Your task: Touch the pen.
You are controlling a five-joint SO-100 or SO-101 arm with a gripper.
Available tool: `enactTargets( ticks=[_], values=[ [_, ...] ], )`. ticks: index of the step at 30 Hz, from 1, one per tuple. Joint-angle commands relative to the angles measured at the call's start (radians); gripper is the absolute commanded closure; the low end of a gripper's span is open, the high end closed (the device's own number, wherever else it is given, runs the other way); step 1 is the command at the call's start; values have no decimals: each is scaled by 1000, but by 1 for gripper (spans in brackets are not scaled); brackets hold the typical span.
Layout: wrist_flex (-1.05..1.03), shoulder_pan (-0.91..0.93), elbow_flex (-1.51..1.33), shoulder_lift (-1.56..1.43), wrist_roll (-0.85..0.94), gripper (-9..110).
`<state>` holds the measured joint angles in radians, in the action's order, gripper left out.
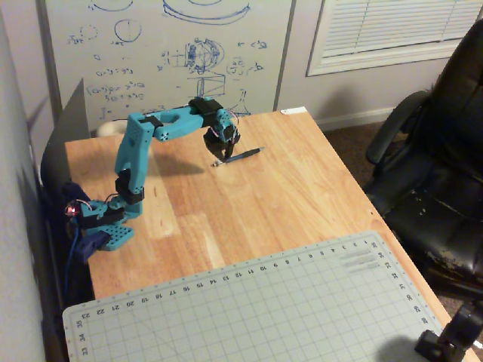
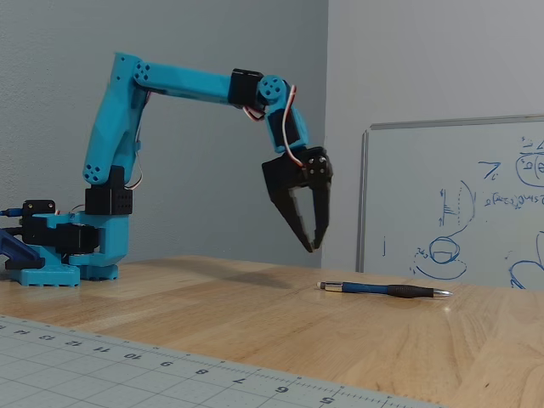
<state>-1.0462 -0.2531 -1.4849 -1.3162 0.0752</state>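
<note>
The dark blue-black pen [image 1: 243, 155] lies flat on the wooden table [image 1: 302, 188] toward the far side, silvery tip to the right in the low fixed view [image 2: 387, 290]. My blue arm reaches out from its base [image 1: 109, 226]. My black gripper [image 1: 219, 157] points down, hanging a little above the table near the pen's left end in the low fixed view [image 2: 312, 244]. It is not touching the pen. Its jaws meet at the tips and hold nothing.
A grey-green cutting mat [image 1: 264, 309] covers the near part of the table. A whiteboard [image 1: 166, 53] leans behind the far edge. A black office chair [image 1: 438, 173] stands to the right of the table.
</note>
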Motion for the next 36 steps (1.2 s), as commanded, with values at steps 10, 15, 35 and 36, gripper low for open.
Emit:
enactTargets(
  ticks=[10,15,35,36],
  values=[
    [12,-83,307,153,-8,101],
    [12,-94,382,224,-8,101],
    [11,-81,357,305,-8,101],
    [11,-81,357,308,-8,101]
  ],
)
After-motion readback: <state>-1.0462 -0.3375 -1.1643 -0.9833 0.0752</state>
